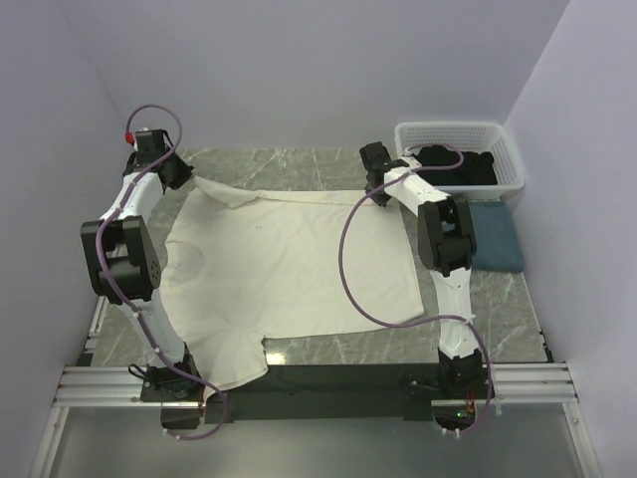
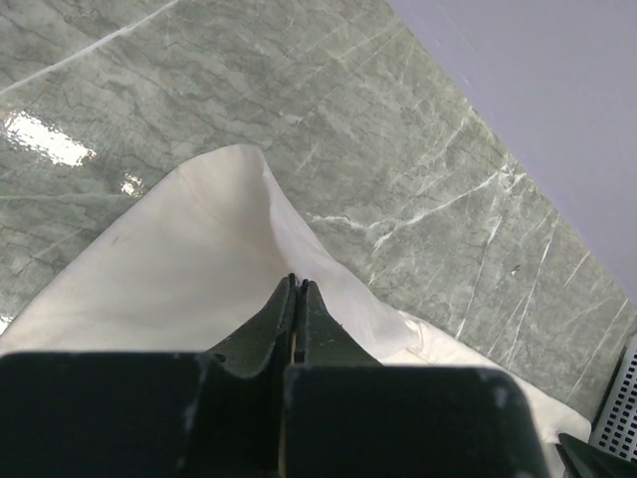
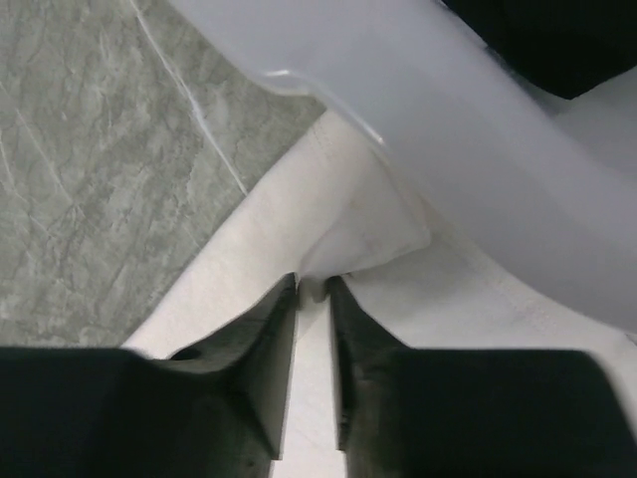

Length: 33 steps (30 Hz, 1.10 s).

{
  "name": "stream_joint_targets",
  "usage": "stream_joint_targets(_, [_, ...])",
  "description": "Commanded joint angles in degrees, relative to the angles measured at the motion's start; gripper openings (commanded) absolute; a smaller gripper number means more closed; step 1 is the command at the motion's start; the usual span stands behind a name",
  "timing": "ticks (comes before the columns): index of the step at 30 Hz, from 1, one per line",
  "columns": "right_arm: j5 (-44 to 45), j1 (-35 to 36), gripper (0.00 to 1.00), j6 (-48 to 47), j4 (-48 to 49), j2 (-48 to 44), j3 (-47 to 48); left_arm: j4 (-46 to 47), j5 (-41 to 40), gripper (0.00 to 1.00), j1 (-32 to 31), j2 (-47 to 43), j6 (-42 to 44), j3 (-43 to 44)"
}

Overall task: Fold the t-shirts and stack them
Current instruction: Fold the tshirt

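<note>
The white t-shirt [image 1: 289,264] lies spread over the middle of the table [image 1: 299,161], with one part hanging over the near edge between the arm bases. The left gripper [image 2: 299,284] is clamped on the shirt's far left corner, its jaws pressed together with the cloth rising in a peak to the tips. The right gripper [image 3: 314,287] pinches the far right corner, with a thin fold of cloth caught between nearly closed jaws, close under the rim of the white basket [image 1: 508,149]. The step in hand appears to be the first fold: carrying the far edge toward the near edge. To do it well, raise both corners together and level, so the edge between them stays taut but not stretched. Move both arms toward the bases at equal speed, so the fold line runs straight across the shirt. Lift only enough for the cloth to clear itself; too much height may drag the whole shirt. Route the right arm clear of the basket and of the folded blue shirt [image 1: 495,237] beside it. Release only after both corners rest flat.
</note>
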Motion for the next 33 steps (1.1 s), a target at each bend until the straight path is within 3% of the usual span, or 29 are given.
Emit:
stream_joint_targets(1, [2.10, -0.53, 0.23, 0.41, 0.39, 0.62, 1.83, 1.33, 0.14, 0.01, 0.34, -3.19, -0.35, -0.18])
stream_joint_targets(3, [1.84, -0.71, 0.13, 0.24, 0.39, 0.62, 1.74, 1.41, 0.22, 0.01, 0.52, -3.37, -0.44, -0.27])
stream_joint_targets(8, [1.92, -0.80, 0.00, -0.12, 0.39, 0.36, 1.22, 1.59, 0.49, 0.01, 0.96, -4.07, -1.23, -0.71])
stream_joint_targets(18, [1.31, -0.80, 0.00, -3.36, 3.12, -5.88, -5.81, 0.01, -0.73, 0.01, 1.31, -9.42, -3.17, -5.10])
stream_joint_targets(33, [1.39, -1.50, 0.00, -18.74, 1.89, -12.91, -8.28, -7.46, -3.03, 0.01, 3.06, -22.26, -6.68, -14.77])
